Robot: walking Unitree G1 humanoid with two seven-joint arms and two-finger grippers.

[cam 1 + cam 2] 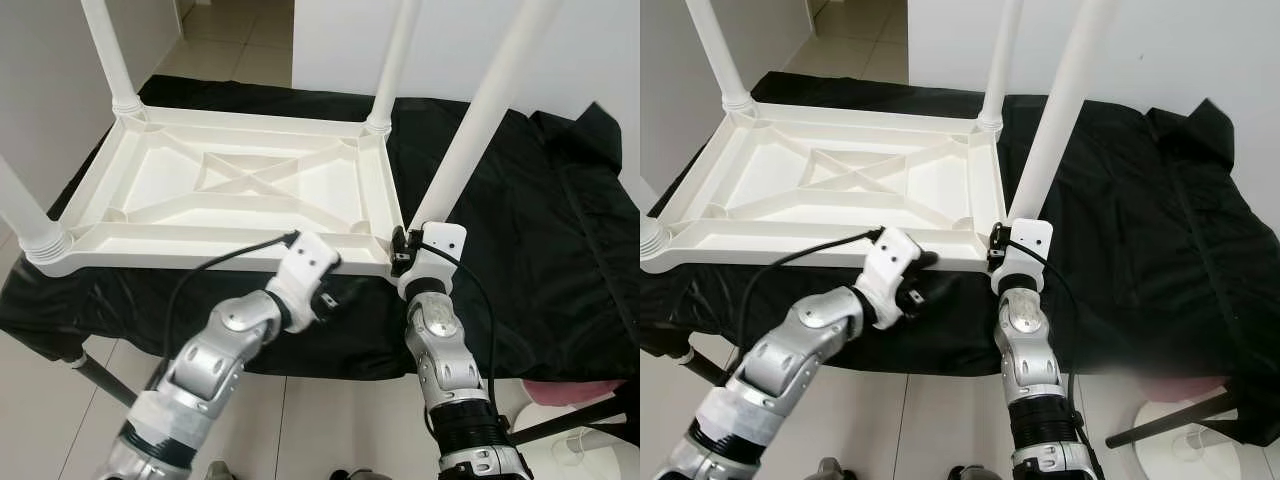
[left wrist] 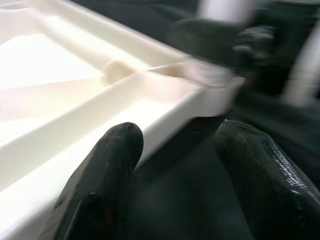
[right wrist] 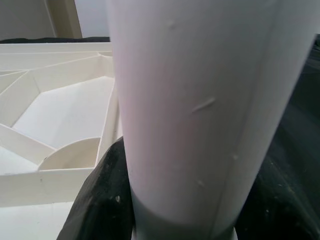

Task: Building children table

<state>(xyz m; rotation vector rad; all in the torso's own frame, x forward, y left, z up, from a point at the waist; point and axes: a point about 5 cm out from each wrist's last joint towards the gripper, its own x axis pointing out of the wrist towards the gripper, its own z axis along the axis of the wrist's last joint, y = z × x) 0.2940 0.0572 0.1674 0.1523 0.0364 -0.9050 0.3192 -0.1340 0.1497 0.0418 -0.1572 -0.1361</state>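
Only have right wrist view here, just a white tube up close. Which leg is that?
Observer: The near-right leg of the upside-down tabletop; the right gripper is shut on its base at that corner.
Operator: Other legs in?
Observer: Three more stand in their corners, for example the far-left leg.
Operator: Left arm?
Observer: The left gripper is open at the tabletop's near edge, one finger against the rim.
Operator: What's underneath?
Observer: A black cloth over the work surface.

White table [image 1: 240, 190], black cloth [image 1: 530, 220]
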